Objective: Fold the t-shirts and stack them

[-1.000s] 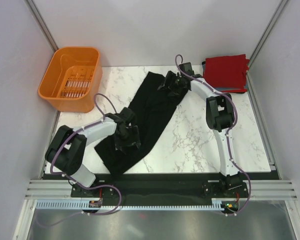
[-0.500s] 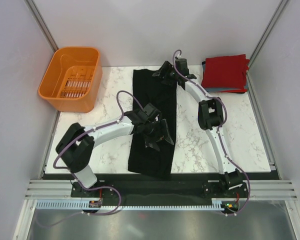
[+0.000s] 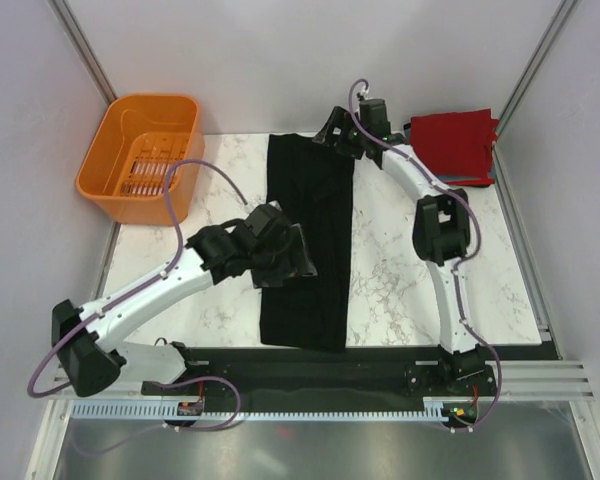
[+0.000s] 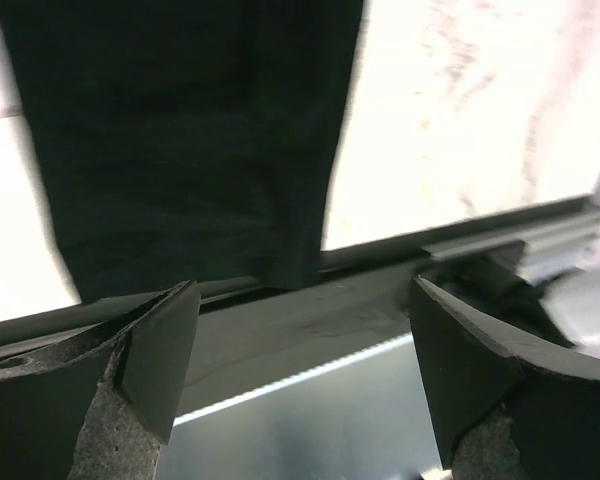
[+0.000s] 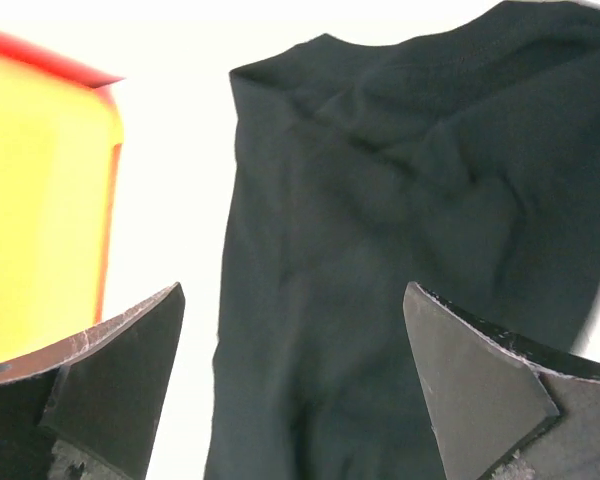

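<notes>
Top external: black t-shirt folded lengthwise, cross-folds pending; red t-shirt folded to its right; left pincer, right pincer gape empty.

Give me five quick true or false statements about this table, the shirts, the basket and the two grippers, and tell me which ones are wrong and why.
1. The black shirt lies as a long strip down the middle of the table. True.
2. The orange basket has a shirt in it. False: only its slotted bottom shows, with no cloth inside.
3. The right gripper is shut on the black shirt. False: its fingers stand apart with nothing between them, above the shirt's far end.
4. The red shirt lies folded at the far right corner of the table. True.
5. The left gripper is open and holds nothing. True.
</notes>
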